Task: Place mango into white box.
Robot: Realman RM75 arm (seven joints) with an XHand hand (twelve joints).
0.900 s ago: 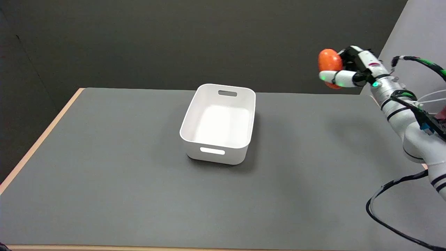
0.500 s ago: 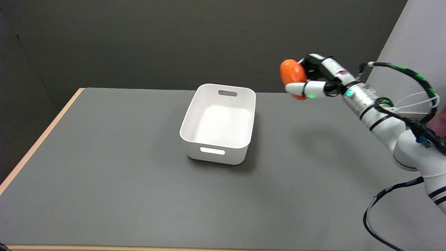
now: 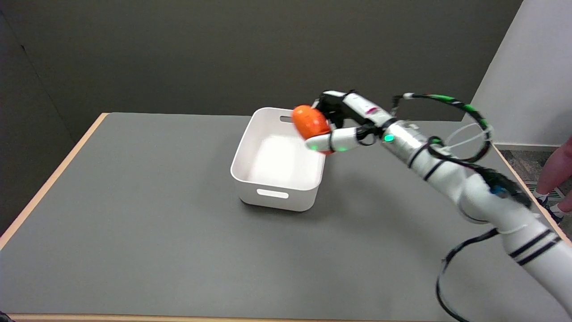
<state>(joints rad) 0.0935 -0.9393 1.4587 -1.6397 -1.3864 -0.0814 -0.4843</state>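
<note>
Grey bench [image 3: 156, 232] with a pale wooden edge along its left side, filling most of the view and carrying the white box [image 3: 279, 158], taken here as the landmark. Behind the white box, a dark wall; far to the right of it, a lighter wall and, at the picture's edge, part of a person's legs [image 3: 556, 179] standing on the floor beyond the bench. White right arm [image 3: 473, 197] with black rings reaching in from the lower right toward the white box, with a black cable hanging under it and a green-and-black cable looping above the wrist. White box open at the top, rectangular with rounded corners, one slot handle on its near wall and one on its far wall, nothing lying on its floor. Right hand [image 3: 342, 123] in the air at the right far corner of the white box, above its right rim, green lights glowing on a finger and on the wrist. Fingers [image 3: 333, 141] wrapped around the mango [image 3: 310, 123], one white finger under it and dark ones behind it. Mango orange, oval, held clear of the bench, above the right far part of the white box, not touching the rim as far as can be seen, not yet inside.
</note>
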